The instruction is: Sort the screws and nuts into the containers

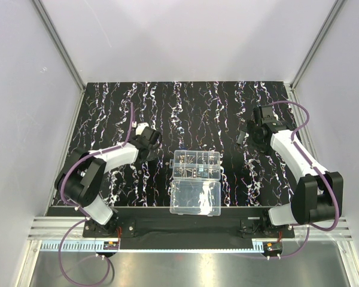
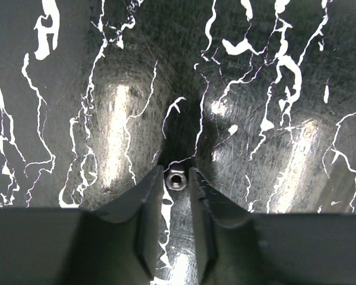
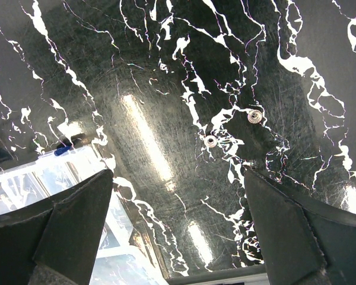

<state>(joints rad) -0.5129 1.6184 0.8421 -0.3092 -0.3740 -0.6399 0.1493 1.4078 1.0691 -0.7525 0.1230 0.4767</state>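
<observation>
Left gripper (image 2: 175, 178) around small silvery hex nut (image 2: 176, 180) on black white-streaked mat (image 2: 59, 148).
Grasp can't be told; right gripper (image 3: 178, 178) splayed wide above two round silvery nuts (image 3: 210, 141).

Robotics laboratory test cell. Enclosure: plain white panels (image 1: 185, 36) in aluminium rail framing (image 1: 58, 42) around a worktop (image 1: 197, 107) surfaced in white-streaked black. Fittings: left arm (image 1: 110, 158) and right arm (image 1: 293, 152) bolted at the near edge, trailing purple cables (image 1: 132, 122).
</observation>
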